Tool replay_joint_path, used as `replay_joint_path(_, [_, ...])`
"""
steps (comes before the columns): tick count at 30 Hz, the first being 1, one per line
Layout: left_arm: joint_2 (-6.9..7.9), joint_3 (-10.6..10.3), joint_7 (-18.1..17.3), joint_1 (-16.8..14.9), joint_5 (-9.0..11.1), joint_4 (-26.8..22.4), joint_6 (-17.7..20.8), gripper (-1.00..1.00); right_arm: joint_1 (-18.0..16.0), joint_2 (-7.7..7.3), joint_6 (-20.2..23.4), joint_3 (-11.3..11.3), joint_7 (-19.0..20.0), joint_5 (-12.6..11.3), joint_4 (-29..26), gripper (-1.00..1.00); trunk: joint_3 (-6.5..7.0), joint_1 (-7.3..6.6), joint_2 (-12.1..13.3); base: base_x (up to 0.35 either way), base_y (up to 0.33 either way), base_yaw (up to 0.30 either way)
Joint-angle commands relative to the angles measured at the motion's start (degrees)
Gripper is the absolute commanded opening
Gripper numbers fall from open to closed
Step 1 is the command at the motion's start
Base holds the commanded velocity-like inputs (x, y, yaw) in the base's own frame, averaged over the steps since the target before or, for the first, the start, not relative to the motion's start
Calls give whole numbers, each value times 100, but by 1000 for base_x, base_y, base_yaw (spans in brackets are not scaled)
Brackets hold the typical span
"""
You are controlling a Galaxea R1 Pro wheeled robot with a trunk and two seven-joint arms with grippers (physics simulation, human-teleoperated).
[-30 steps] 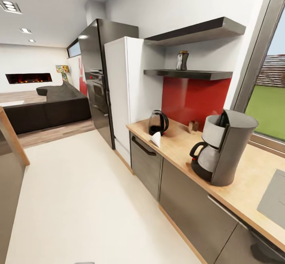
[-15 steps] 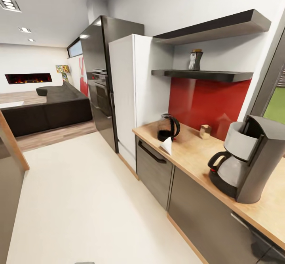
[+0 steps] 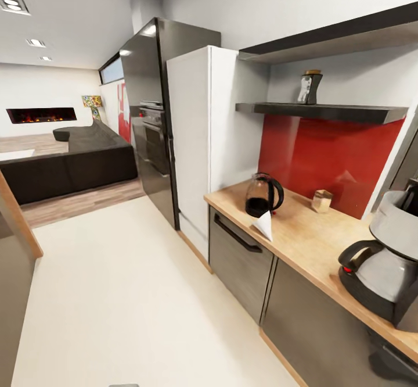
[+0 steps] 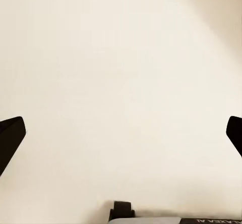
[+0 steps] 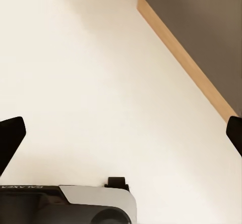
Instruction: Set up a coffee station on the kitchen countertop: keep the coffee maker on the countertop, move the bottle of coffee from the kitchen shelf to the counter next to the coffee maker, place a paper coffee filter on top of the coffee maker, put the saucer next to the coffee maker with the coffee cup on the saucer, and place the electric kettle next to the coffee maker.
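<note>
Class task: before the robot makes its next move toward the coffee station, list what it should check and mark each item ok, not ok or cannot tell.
1. Left gripper open and empty: ok.
2. Right gripper open and empty: ok.
3. Coffee maker on the counter: ok.
4. Coffee bottle beside the maker: not ok, it stands on the shelf.
5. Kettle beside the maker: not ok, far end of the counter.
6. Filter atop the maker: not ok, it lies by the kettle.

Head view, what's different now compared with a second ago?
Only the robot moved: it has driven forward, so the coffee maker now sits cut off at the right edge and the window is gone from view. Nothing was taken hold of or let go. The kettle, paper filter and bottle on the shelf kept their places.
</note>
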Motion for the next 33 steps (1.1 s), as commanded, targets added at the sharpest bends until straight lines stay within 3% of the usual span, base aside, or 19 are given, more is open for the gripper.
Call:
replay_joint_path(1, [0,-3,0,-5,21,5,-21,100,-4,-4,-16,2,-2,0,1,100,-13,6,-12,282,233,0])
replay_joint_path(13, [0,-3,4,-6,19,5,-26,100,-4,-1,-16,-5,-2,-9,1,100,-13,6,-12,282,233,-30])
replay_joint_path(33, [0,-3,10,-5,19,5,-26,100,-4,-1,-14,-5,-2,-10,1,100,-13,6,-12,277,234,-253])
